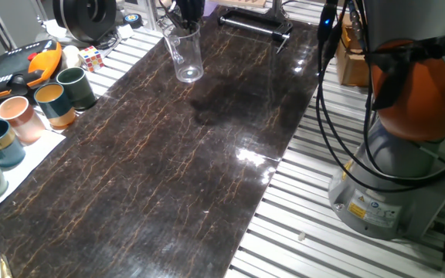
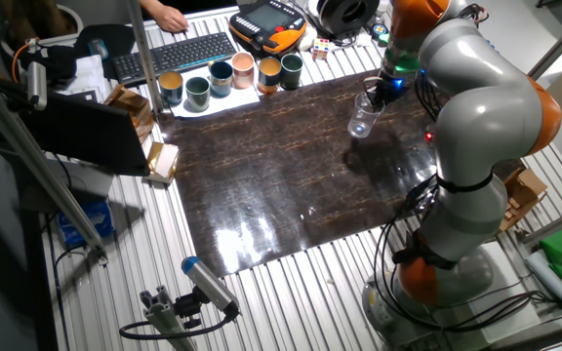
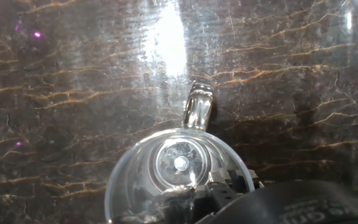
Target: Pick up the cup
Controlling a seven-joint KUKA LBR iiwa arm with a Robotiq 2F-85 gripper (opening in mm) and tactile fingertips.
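Note:
The cup [image 1: 186, 54] is a clear tapered mug with a handle and a thick round base, over the far end of the dark marbled tabletop [image 1: 168, 177]. My gripper [image 1: 185, 23] comes down on its rim from above, with dark fingers reaching into the mouth. In the other fixed view the cup [image 2: 362, 117] is slightly tilted under the gripper [image 2: 379, 90]. The hand view looks straight down into the cup [image 3: 180, 163]. One finger [image 3: 178, 198] is inside against the near wall, and the jaws look closed on that wall. I cannot tell whether the base touches the table.
Several coloured mugs [image 1: 60, 96] stand on a white sheet at the left edge, also in the other fixed view [image 2: 232, 73]. A teach pendant [image 1: 22, 66], a Rubik's cube [image 1: 91, 56] and a black bar [image 1: 255, 27] lie at the back. The robot base [image 1: 396, 177] stands on the right.

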